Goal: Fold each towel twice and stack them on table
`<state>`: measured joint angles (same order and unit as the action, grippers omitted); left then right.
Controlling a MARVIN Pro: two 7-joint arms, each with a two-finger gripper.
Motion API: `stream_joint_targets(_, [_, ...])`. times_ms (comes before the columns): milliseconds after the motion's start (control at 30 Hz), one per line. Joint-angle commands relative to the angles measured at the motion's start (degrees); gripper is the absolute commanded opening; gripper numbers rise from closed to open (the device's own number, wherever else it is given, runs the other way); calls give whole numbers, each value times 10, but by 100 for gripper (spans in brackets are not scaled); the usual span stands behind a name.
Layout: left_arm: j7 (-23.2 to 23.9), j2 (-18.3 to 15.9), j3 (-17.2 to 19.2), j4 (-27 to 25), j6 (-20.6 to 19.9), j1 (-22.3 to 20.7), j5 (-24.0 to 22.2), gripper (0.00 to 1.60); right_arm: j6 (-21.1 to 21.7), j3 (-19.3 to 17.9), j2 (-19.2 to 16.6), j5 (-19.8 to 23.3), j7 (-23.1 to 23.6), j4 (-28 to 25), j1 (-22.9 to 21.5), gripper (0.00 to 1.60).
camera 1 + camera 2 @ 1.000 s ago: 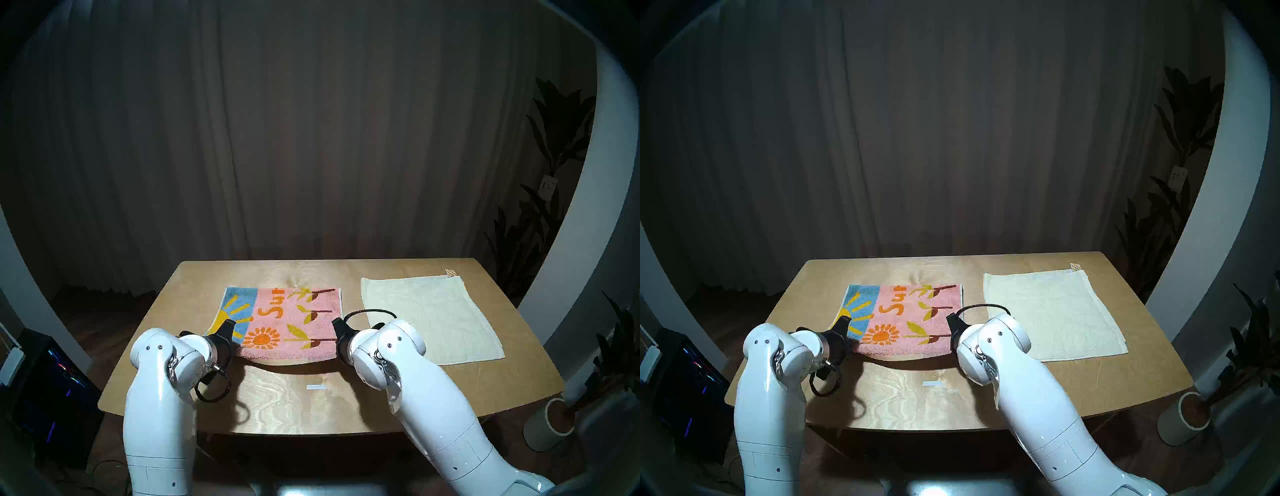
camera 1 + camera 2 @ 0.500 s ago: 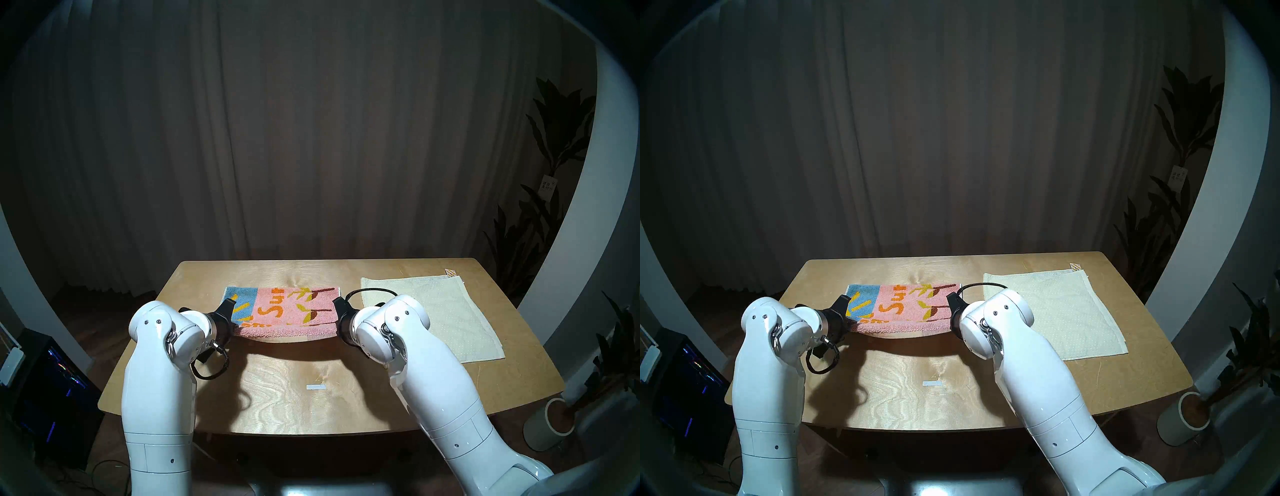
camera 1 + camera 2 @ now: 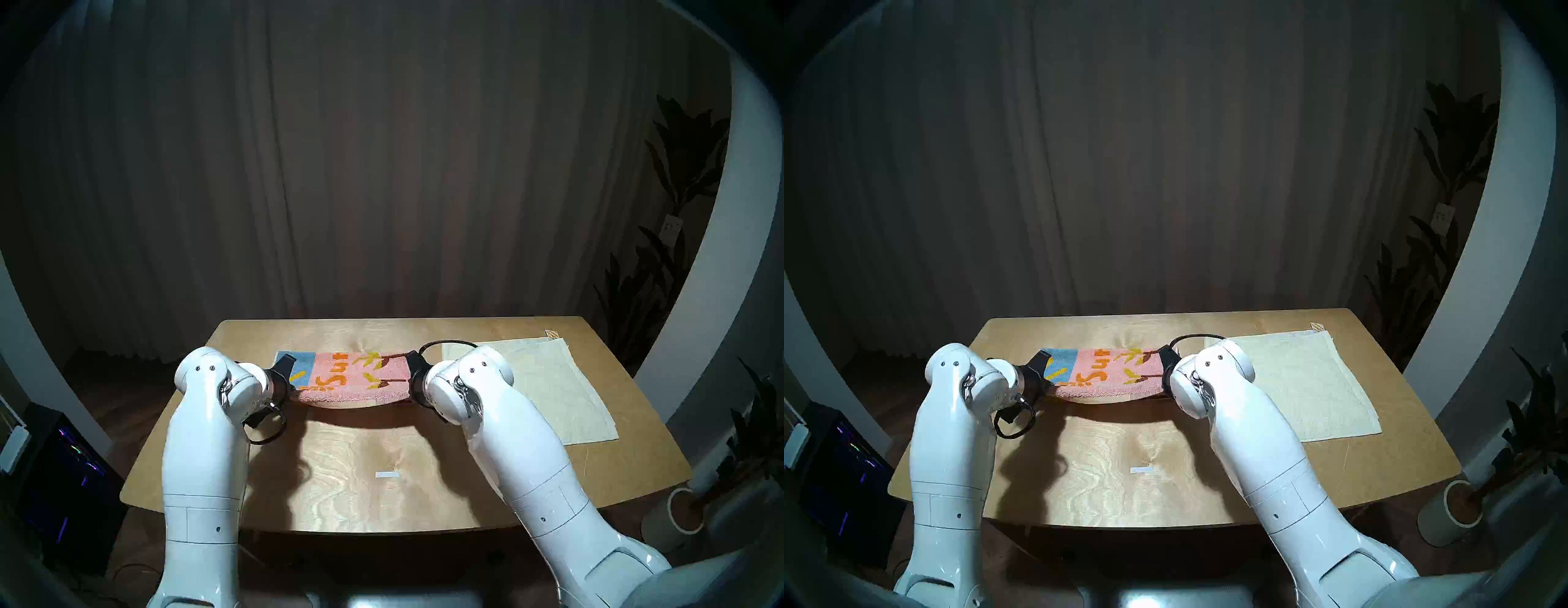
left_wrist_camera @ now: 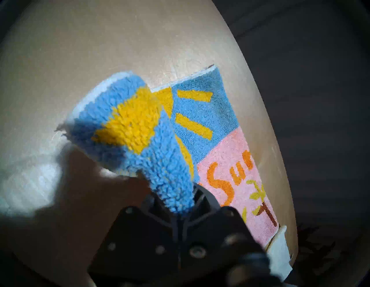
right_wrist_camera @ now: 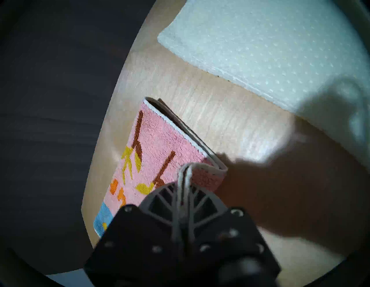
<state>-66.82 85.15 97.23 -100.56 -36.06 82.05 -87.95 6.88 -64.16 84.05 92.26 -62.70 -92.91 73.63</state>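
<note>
My left fingers [image 4: 181, 202] are clamped on the blue sun corner of the patterned towel [image 3: 352, 375], and my right fingers [image 5: 185, 180] pinch its pink corner. Compared with a second ago, both have carried that near edge up and toward the far side of the bench [image 3: 360, 488], so the lifted half now hides the orange flower and arches over the rest. The cream towel [image 3: 547, 395] lies flat to my right, apart.

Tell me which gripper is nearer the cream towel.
Right. The right gripper pinches the patterned towel's right corner, just beside the cream towel. The left gripper grips the opposite corner, a towel's width farther away.
</note>
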Motion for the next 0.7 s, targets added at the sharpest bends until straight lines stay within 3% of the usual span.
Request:
stream_joint_targets(0, [11,-25,-9,25,-4,-61,17,0,-7,-8,15,-11,12,33,-55,0])
stream_joint_targets(333, [27,-31,-28,103,3,-119,36,2,-15,-15,37,-5,26,108,-97,0])
stream_joint_targets(667, [35,-43,-40,153,13,-143,54,0,-18,-17,53,-5,41,153,-124,0])
